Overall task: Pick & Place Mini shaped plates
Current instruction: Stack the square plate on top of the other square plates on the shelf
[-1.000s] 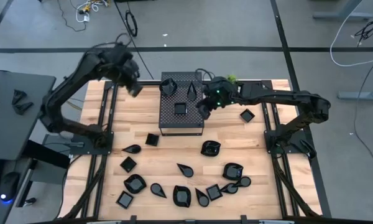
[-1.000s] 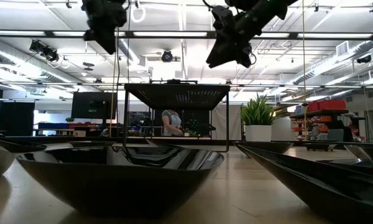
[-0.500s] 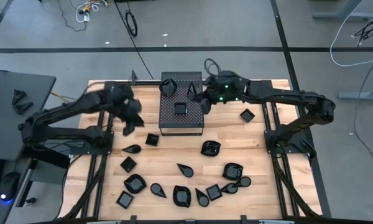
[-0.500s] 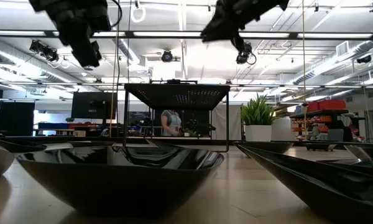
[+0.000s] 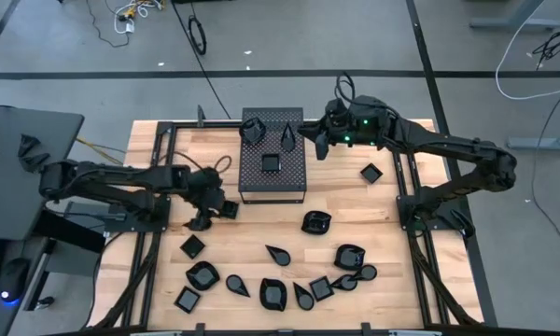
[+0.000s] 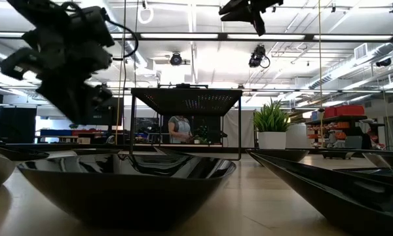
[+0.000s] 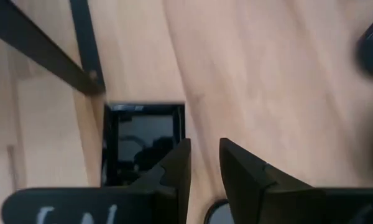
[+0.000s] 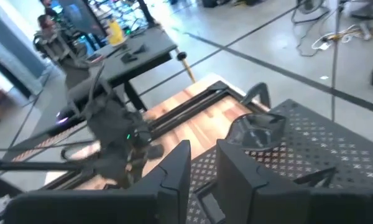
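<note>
The table (image 5: 355, 210) is pale wood with a black frame, and the box (image 5: 273, 157), dark and perforated, stands at its far middle with 3 plates on its top: a rounded one (image 5: 252, 131), a teardrop (image 5: 287, 138) and a square (image 5: 271, 163). The rest of the plates lie loose on the wood, most in a rough arc along the near side (image 5: 273, 294), 1 square (image 5: 371, 173) out to the right of the box and another square (image 7: 143, 140) just left of it. The left arm reaches low across the table, its gripper (image 7: 203, 163) hanging right above that square, fingers a narrow gap apart and pinching nothing, 1 finger (image 7: 174, 171) over the plate's edge. The right gripper (image 8: 202, 165) is up over the box's far right corner, fingers likewise slightly parted and empty, near the teardrop plate but not touching it. From here the plates look light, hard and glossy, so I would guess they slip easily and could chip if dropped. Being shallow, they offer little except the raised rim; I would take the square across 1 straight wall, 1 finger inside and 1 outside, since the fingers look too close together to span it. A plant (image 6: 272, 124) stands beyond the table.
</note>
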Controlling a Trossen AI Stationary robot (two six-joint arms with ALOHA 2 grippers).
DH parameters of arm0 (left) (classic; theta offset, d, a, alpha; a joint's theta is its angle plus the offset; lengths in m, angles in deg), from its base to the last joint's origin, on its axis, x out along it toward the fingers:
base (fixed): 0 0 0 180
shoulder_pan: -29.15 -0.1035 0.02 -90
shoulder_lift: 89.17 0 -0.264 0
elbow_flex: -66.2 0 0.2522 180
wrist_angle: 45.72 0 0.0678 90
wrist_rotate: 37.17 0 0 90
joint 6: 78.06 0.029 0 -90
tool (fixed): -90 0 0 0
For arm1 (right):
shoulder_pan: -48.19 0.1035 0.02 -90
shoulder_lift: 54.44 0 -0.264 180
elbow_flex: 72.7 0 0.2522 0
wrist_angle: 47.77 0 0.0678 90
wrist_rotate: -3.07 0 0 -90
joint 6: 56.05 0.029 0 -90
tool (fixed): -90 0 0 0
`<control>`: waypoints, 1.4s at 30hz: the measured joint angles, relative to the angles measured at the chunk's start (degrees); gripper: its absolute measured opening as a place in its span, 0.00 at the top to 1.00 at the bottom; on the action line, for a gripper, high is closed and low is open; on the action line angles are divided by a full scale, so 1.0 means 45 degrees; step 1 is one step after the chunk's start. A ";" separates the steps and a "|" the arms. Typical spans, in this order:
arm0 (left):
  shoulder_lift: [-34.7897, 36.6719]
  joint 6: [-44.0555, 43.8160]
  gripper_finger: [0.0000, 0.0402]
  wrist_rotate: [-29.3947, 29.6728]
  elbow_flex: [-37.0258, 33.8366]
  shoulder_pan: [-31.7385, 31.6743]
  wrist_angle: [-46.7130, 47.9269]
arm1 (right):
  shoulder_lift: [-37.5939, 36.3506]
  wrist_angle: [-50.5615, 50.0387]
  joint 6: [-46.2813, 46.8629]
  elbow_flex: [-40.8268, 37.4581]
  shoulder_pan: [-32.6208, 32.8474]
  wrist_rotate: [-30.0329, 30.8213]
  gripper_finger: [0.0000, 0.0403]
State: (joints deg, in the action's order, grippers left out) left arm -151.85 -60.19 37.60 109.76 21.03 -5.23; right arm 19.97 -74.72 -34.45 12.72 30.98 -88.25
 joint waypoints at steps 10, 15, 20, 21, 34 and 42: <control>-0.1028 -0.0086 0.76 0.1417 -0.0979 0.1154 -0.2009 | 0.0039 -0.0027 0.0091 0.0000 0.0000 0.0427 0.80; -0.1420 -0.0152 0.67 0.2610 -0.0979 0.1568 -0.2561 | 0.0039 -0.0057 0.0238 0.0000 0.0000 0.0423 0.80; -0.2067 -0.0147 0.64 0.3025 -0.0974 0.1828 -0.2887 | 0.0039 -0.0151 0.0331 0.0000 0.0000 0.0427 0.80; -0.2207 -0.0147 0.64 0.3093 -0.0974 0.1888 -0.2876 | 0.0039 -0.0155 0.0331 0.0000 0.0000 0.0427 0.80; -0.2422 -0.1805 0.86 0.4346 -0.0948 0.3135 -0.2855 | 0.0039 -0.0219 0.0331 0.0000 0.0000 0.0427 0.80; -0.1858 -0.2925 0.99 0.4843 0.0186 0.3589 -0.0530 | 0.0044 -0.0243 0.0181 0.0000 0.0000 0.0430 0.80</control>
State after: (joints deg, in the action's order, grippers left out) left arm -160.21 -73.35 59.39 110.59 37.18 -7.61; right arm 20.17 -75.81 -33.64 12.72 30.98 -86.31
